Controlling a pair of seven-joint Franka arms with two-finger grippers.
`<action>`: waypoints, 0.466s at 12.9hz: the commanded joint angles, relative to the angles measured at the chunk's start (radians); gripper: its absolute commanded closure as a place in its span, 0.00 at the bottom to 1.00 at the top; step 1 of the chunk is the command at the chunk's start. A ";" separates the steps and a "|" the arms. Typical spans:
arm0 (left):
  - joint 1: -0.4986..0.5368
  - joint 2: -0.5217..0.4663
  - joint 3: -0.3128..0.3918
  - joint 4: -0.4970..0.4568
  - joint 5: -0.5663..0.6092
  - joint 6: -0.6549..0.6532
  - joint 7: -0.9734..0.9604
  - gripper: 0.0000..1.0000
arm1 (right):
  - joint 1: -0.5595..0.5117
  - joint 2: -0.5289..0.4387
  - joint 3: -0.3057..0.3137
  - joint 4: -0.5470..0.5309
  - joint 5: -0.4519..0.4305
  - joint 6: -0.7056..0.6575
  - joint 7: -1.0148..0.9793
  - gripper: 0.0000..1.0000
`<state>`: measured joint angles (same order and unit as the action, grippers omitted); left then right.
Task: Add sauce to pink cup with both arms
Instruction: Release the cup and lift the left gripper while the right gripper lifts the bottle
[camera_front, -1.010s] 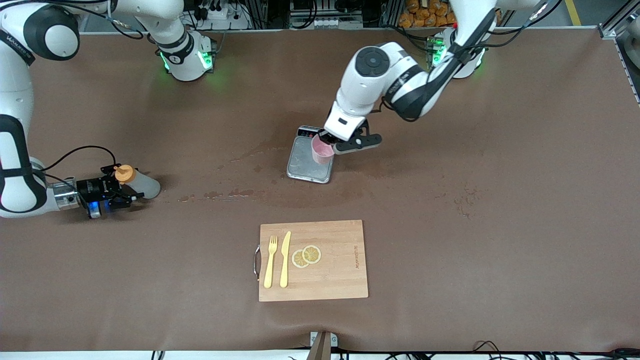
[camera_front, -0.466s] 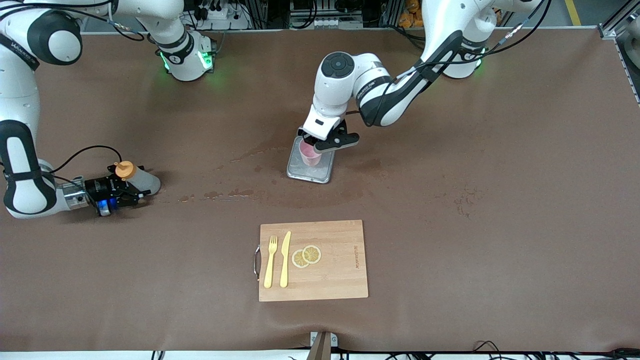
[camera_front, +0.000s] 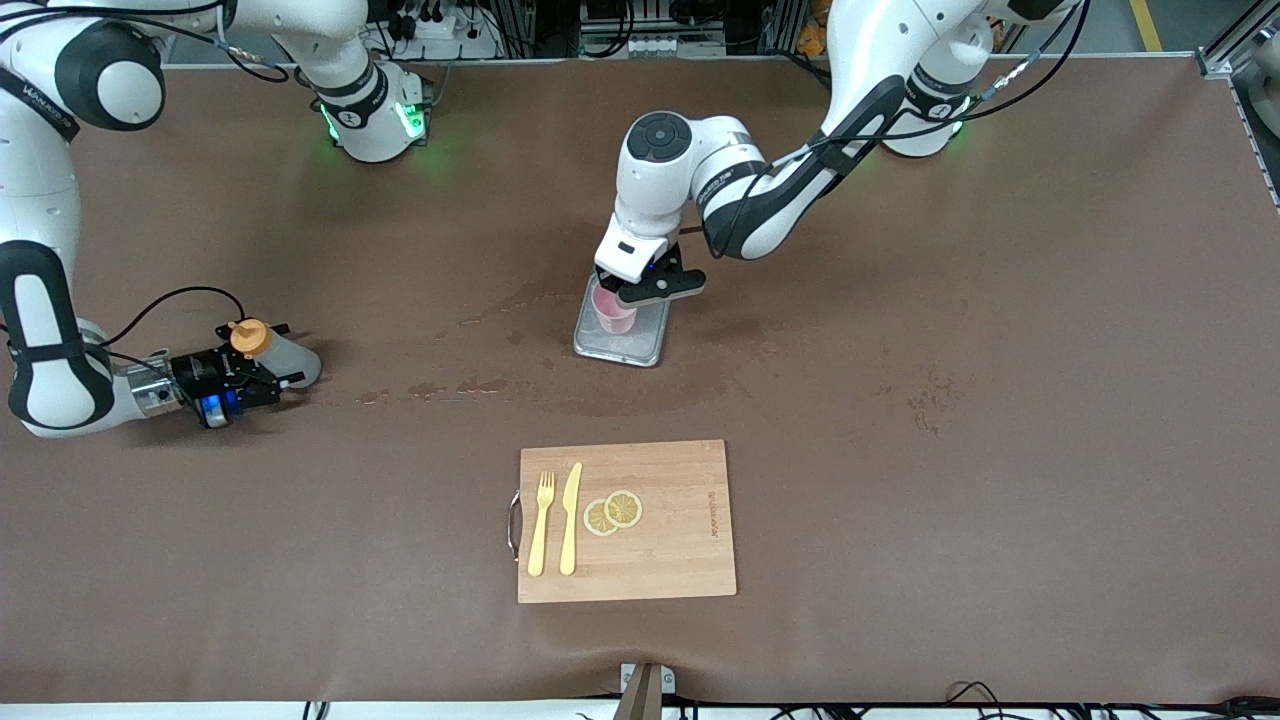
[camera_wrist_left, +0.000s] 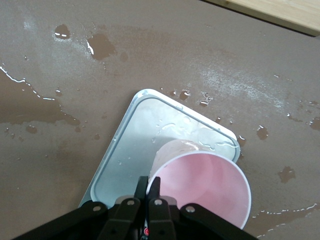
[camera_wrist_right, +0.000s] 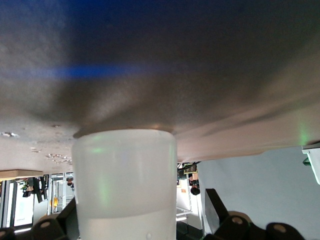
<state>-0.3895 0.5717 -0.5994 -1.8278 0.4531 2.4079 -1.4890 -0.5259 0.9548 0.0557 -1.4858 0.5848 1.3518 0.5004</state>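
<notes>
Pinching the small light-pink plastic cup (camera_front: 612, 306) by its rim, the left gripper (camera_front: 634, 290) steadies it upright on the steel scale plate (camera_front: 620, 340), while the right gripper (camera_front: 240, 377), well apart from that plate toward the right arm's end, starts to close around the translucent orange-capped squeeze bottle (camera_front: 272, 358).

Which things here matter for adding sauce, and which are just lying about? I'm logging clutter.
Job:
sauce bottle, between right claw's open fingers
pink cup, pinched by left claw over scale

Lying about:
cutting board
fork
knife
lemon slices
</notes>
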 joint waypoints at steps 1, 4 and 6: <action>-0.023 0.026 0.016 0.030 0.056 -0.015 -0.042 1.00 | -0.009 0.004 0.006 0.015 0.018 -0.029 0.009 0.27; -0.067 0.036 0.050 0.033 0.059 -0.015 -0.043 1.00 | -0.011 0.004 0.004 0.016 0.020 -0.029 0.009 0.50; -0.072 0.036 0.062 0.048 0.062 -0.015 -0.057 0.55 | -0.009 -0.001 0.004 0.021 0.018 -0.033 0.020 0.54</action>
<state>-0.4379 0.5881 -0.5598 -1.8125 0.4821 2.4072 -1.5078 -0.5274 0.9548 0.0549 -1.4812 0.5861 1.3393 0.5005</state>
